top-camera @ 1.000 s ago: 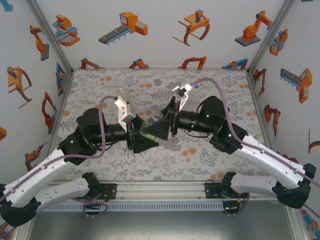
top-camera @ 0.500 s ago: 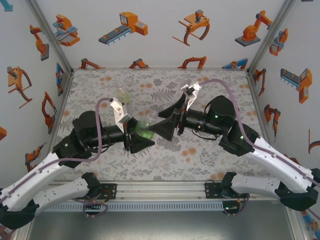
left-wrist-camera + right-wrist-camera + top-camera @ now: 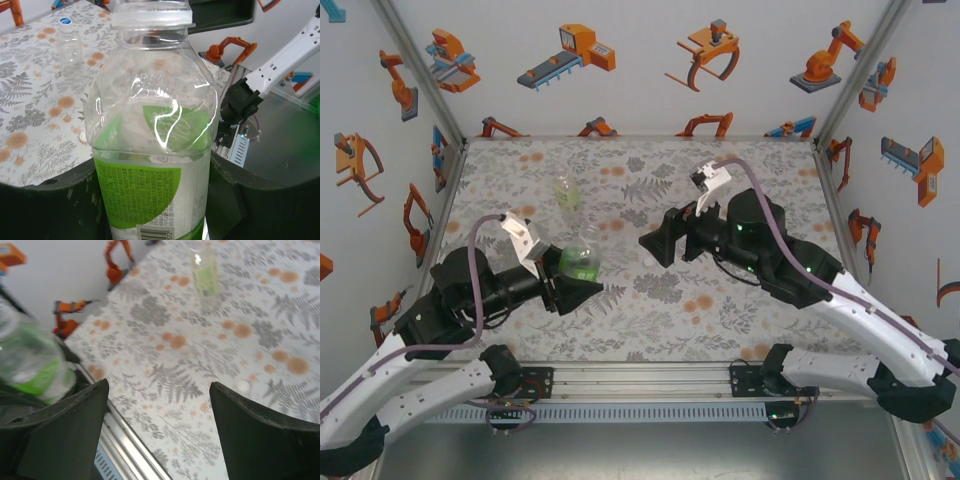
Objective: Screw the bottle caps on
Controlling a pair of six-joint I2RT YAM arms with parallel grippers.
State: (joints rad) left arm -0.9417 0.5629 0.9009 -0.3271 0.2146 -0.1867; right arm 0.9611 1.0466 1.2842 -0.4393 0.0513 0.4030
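Pinching the green-liquid bottle (image 3: 152,125) upright at its label with the left claw (image 3: 578,285); with a pale cap (image 3: 151,17) lying on the table, and whether the bottle's neck is open or closed, and how tightly, impossible to tell; with the right claw (image 3: 159,385) spread and empty, right of that bottle and apart from it; with the yellowish bottle (image 3: 566,190) standing on the surface (image 3: 650,310) beyond it. Probably best to centre the right claw over that cap, pinch lightly, set it on the neck if that proves open, turn squarely so the threads catch rather than cross; grip the bottle firmly without crushing its thin wall.

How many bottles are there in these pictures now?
3. A green-labelled bottle sits between the left fingers. A yellowish-liquid bottle stands farther back. A blue-capped bottle stands far off in the left wrist view.
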